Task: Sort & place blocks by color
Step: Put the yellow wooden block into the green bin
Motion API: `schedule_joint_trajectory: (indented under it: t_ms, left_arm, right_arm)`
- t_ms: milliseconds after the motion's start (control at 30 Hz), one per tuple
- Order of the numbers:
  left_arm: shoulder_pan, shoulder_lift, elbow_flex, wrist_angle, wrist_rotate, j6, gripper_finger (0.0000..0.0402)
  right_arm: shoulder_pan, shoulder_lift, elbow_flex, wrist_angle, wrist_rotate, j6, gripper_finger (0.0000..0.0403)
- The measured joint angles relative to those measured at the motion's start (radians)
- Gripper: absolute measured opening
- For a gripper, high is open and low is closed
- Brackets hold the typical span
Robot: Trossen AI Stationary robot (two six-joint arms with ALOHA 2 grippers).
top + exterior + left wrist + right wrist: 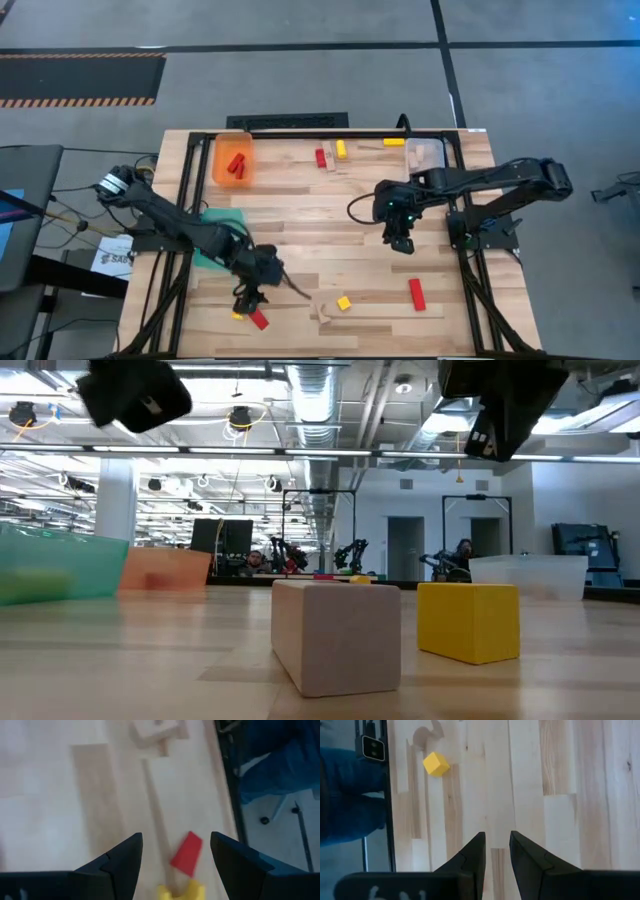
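My left gripper (246, 297) hovers open over the near left part of the table. Looking past its fingers, a red block (186, 853) and a yellow block (181, 892) lie flat on the wood between and just ahead of them; neither is touched. These are the yellow block (238, 315) and red block (259, 320) in the high view. My right gripper (401, 243) hangs above bare table right of centre, its fingers (496, 851) a narrow gap apart with nothing between them. A yellow cube (344, 302) and pale wood blocks (325, 312) lie near the table's near edge.
An orange bin (232, 160) holding red blocks stands at the far left, a clear bin (425, 155) at the far right, and a teal bin (215, 232) sits partly under my left arm. Red, yellow and wood blocks (330, 155) lie by the far edge; a red bar (417, 293) lies near right.
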State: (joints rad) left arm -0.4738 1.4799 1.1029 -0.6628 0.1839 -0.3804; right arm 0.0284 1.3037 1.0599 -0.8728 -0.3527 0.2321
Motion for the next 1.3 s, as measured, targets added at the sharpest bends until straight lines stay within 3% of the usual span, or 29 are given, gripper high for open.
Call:
schedule_joint_trajectory:
  t_ms: [300, 500, 600, 833, 967, 1167, 1300]
  left_arm:
    - [-0.153, 0.056, 0.002, -0.039, -0.093, -0.213, 0.0222]
    - [-0.233, 0.061, 0.002, -0.100, -0.179, -0.275, 0.0222]
    - [-0.252, 0.061, 0.001, -0.149, -0.235, -0.328, 0.0222]
    - [-0.267, 0.060, -0.077, -0.132, -0.223, -0.367, 0.0222]
    - [-0.268, 0.060, -0.116, -0.124, -0.269, -0.384, 0.0222]
    - [-0.286, 0.060, -0.215, 0.047, -0.233, -0.413, 0.0222]
    - [-0.286, 0.060, -0.250, 0.052, -0.272, -0.450, 0.0222]
  right_arm:
    - [-0.005, -0.001, 0.000, 0.022, 0.019, -0.034, 0.0107]
    - [-0.005, -0.001, 0.000, 0.083, 0.019, -0.050, 0.0107]
    - [-0.005, -0.001, 0.001, 0.107, 0.019, -0.050, 0.0107]
    - [-0.005, 0.000, 0.001, 0.129, 0.022, -0.050, 0.0107]
    - [-0.005, 0.000, 0.001, 0.129, 0.041, -0.050, 0.0107]
    - [-0.005, 0.000, 0.001, 0.130, 0.045, -0.049, 0.0107]
    - [-0.005, 0.000, 0.001, 0.130, 0.056, -0.049, 0.0107]
